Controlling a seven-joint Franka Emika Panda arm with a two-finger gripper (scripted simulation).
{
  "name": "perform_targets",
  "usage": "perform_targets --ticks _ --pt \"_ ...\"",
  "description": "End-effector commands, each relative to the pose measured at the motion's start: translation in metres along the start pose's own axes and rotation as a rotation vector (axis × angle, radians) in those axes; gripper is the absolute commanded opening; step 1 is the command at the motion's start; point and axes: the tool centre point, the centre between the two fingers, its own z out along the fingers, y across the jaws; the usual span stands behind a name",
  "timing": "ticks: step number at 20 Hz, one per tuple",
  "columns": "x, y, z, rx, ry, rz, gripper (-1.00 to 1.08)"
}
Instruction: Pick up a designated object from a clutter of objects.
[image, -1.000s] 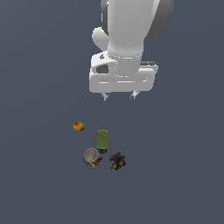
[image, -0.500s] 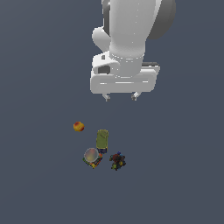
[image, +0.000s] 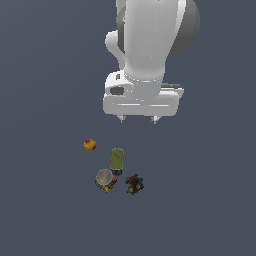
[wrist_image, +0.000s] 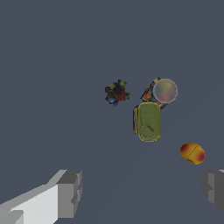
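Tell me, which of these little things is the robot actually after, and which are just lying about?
Part of the job:
- dark speckled lump, the thing to pick up
- gripper, open and well above the pile

Just lying about:
- red-and-yellow ball
- olive-green block
- greyish dome on a colourful base

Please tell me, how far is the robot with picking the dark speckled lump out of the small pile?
Done: nothing visible; the dark speckled lump lies on the floor beside the olive-green block and the translucent dome, with the red-yellow ball apart. In hand: the gripper hangs open and empty above the pile, touching nothing. Left: line up over the lump, descend, close, lift.
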Motion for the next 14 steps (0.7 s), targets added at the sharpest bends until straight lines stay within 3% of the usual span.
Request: perform_targets --ticks 1,14 --pt "0.007 0.0 0.008 0.004 -0.002 0.049 1.0" --pt "0.051 -0.003 0.071 0.022 -0.016 0.4 1.0"
